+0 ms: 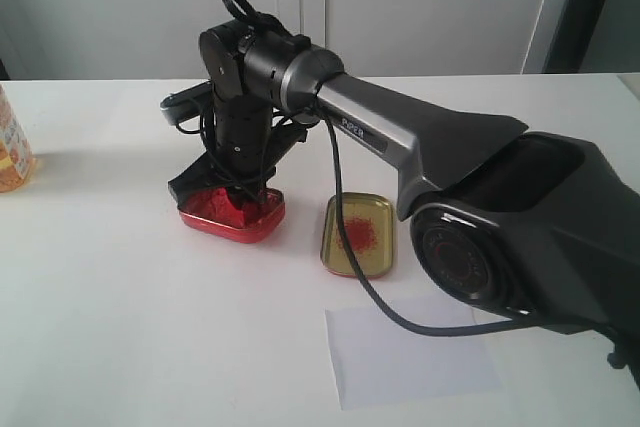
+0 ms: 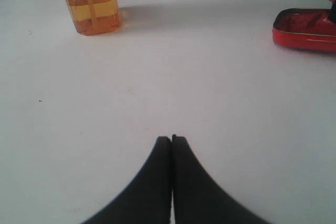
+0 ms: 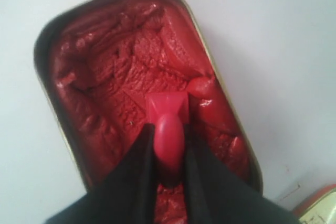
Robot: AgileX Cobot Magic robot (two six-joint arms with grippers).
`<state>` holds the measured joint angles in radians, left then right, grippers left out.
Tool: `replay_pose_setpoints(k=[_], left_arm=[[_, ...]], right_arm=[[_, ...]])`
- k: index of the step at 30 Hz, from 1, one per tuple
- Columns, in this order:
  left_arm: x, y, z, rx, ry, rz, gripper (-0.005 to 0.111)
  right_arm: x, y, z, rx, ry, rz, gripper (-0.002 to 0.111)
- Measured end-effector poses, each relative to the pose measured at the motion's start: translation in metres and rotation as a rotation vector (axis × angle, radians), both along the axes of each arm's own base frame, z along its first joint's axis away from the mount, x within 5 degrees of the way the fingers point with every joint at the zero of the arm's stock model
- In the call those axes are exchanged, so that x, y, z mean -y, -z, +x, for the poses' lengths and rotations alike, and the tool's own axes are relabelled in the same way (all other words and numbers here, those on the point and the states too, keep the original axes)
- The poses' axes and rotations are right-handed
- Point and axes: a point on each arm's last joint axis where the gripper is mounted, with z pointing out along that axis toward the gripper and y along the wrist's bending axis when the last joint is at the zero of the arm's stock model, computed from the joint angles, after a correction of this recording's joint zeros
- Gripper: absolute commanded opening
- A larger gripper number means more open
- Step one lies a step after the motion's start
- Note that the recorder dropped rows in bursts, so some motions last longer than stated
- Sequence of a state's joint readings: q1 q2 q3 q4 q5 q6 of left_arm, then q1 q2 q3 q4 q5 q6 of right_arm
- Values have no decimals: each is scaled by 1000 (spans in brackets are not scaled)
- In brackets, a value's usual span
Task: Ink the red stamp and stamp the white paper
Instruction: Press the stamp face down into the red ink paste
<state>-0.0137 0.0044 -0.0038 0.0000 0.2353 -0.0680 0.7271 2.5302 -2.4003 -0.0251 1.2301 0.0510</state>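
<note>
My right gripper (image 3: 169, 139) is shut on the rounded handle of the red stamp (image 3: 168, 116). The stamp's square base presses into the red paste of the red tin (image 3: 105, 72). In the exterior view the right gripper (image 1: 238, 192) points down into that tin (image 1: 232, 217) at the left of centre, and the stamp itself is hidden there. The white paper (image 1: 410, 355) lies flat near the front edge, to the right of the tin. My left gripper (image 2: 171, 139) is shut on nothing, low over bare table, with the red tin (image 2: 304, 30) far off.
A gold-lined tin lid (image 1: 358, 235) with a red smear lies between the tin and the paper. An orange bottle (image 1: 12, 147) stands at the far left edge, also seen as the orange bottle (image 2: 90, 1). A black cable (image 1: 345, 217) hangs over the lid.
</note>
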Motion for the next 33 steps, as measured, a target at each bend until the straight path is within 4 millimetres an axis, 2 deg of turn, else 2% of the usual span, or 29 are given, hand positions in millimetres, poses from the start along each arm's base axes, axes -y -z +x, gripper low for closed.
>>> replay_pose_setpoints(k=[6,33], left_arm=[[0,0,0,0,0,0,0],[0,0,0,0,0,0,0]], right_arm=[[2,-9,0,24,1,-1,0],[2,-9,1,27,9,-4,0]])
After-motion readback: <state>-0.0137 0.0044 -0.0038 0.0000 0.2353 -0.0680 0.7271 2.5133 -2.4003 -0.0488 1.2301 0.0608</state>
